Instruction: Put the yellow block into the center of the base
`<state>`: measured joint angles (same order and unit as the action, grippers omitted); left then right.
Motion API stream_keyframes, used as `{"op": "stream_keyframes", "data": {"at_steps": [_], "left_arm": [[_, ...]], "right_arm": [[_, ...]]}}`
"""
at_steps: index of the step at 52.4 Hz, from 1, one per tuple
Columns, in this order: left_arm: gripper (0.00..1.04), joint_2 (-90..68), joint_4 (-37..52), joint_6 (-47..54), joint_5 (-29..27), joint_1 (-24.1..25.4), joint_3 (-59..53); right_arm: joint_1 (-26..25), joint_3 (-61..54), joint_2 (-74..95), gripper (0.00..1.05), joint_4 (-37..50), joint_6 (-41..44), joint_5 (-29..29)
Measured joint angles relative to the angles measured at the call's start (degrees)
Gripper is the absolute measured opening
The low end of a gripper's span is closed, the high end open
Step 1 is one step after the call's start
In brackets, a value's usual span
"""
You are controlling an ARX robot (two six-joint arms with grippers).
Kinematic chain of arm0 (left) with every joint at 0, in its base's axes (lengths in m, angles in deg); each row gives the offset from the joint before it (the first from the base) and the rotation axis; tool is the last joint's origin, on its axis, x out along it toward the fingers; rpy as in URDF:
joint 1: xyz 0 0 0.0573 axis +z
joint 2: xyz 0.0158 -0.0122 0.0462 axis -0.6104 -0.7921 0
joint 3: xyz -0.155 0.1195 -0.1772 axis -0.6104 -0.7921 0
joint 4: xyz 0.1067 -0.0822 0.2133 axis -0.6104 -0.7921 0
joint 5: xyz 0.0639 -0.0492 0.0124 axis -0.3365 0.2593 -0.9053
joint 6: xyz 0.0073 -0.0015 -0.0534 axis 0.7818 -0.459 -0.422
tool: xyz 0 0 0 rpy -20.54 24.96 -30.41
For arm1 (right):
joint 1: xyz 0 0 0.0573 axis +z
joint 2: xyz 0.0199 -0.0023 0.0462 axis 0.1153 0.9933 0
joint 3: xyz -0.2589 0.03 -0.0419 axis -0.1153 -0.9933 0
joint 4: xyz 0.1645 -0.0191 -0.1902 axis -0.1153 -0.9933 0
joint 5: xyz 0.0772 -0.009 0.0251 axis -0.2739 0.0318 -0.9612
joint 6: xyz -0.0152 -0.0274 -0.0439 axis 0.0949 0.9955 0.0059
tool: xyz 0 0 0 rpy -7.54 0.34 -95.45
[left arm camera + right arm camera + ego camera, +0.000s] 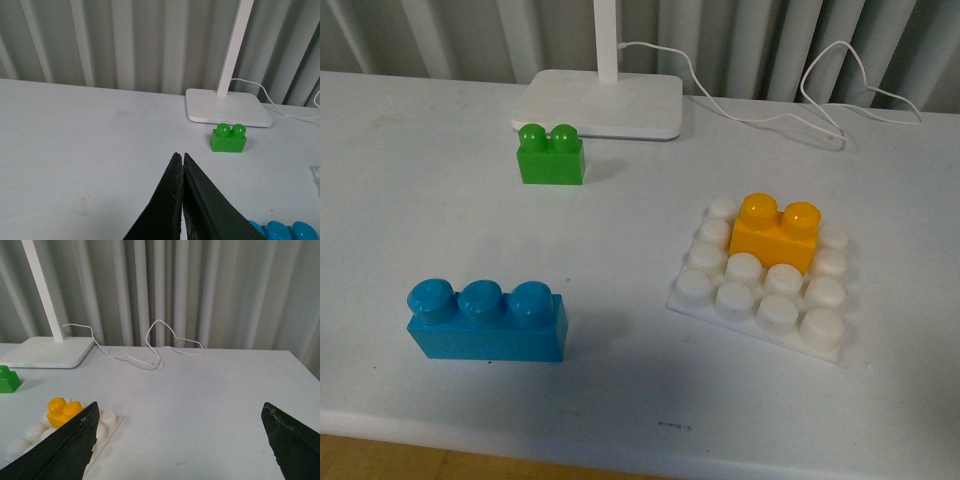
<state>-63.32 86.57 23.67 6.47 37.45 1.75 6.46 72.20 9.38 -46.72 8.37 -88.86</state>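
Sitting on the studded white base (760, 290), the yellow block (776, 232) occupied the plate's middle columns but leaned toward the far rows, so it read as seated slightly back of true centre; whether its underside was pressed fully onto the studs could not be told. That placement suggested the insertion was essentially made, with neither arm touching the brick.

From the right wrist view, the right gripper (180, 440) stood with its black fingers (65, 447) spread wide, nothing between them, the base and yellow block near its one finger. From the left wrist view, the left gripper (182, 165) had its two fingers pressed together, gripping nothing, above bare table (410, 180).

Taking the base as the dial's centre in the front view, the green two-stud brick (551, 154) lay at about ten o'clock, well apart, just in front of the white lamp foot (600, 103). A blue three-stud brick (486, 320) lay near eight o'clock. The lamp's white cable (800, 100) trailed at twelve o'clock. None of these obstructed the base.
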Motion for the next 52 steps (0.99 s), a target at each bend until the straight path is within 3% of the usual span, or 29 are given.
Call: {"op": "stream_keyframes", "data": {"at_steps": [23, 34, 38, 52], "left_arm": [[0.04, 6.95, -3.21, -0.04, -0.02, 0.04, -2.91], [0.04, 11.15, -7.23, -0.11, 0.07, 0.04, -2.91], [0.04, 18.80, -16.57, -0.15, 0.09, 0.04, -2.89], [0.04, 20.90, -17.33, -0.15, 0.07, 0.04, -2.89]], "right_arm": [[0.00, 0.00, 0.00, 0.95, 0.00, 0.00, 0.02], [0.00, 0.00, -0.02, 0.95, 0.00, 0.00, 0.02], [0.00, 0.00, 0.00, 0.95, 0.00, 0.00, 0.04], [0.00, 0.00, 0.00, 0.95, 0.00, 0.00, 0.02]]}}
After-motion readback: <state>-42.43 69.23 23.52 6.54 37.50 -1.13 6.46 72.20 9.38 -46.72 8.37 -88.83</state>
